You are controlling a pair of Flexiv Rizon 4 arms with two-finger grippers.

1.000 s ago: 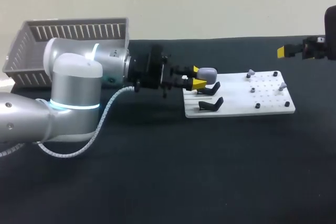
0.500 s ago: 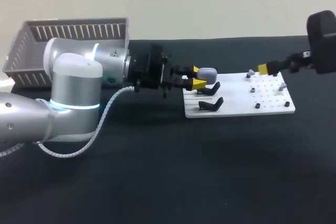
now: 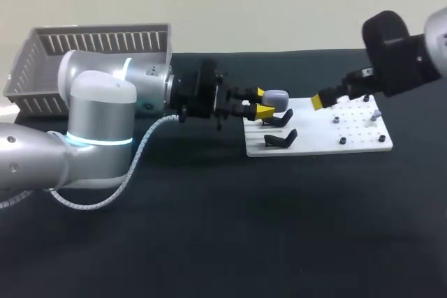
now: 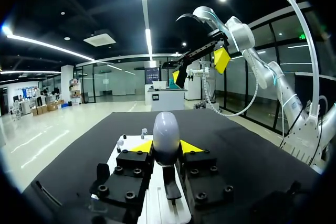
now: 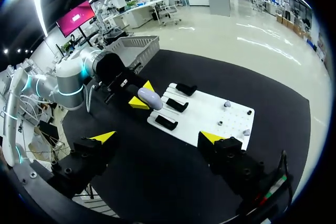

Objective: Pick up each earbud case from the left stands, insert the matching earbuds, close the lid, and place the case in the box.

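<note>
Early stage: left gripper (image 3: 260, 107) clamps earbud case (image 3: 276, 95) above stand (image 3: 281, 118); right gripper (image 5: 158, 138) spread wide, empty; earbuds (image 3: 334, 95) uninserted, boxing pending.

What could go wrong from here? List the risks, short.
1. The earbud case is rounded and the left gripper pinches only its lower sides; it may slip.
2. The right gripper, open, hangs over the white board near the left gripper; the two could bump.
3. Spread wide, it might knock the small earbuds off the board.
</note>
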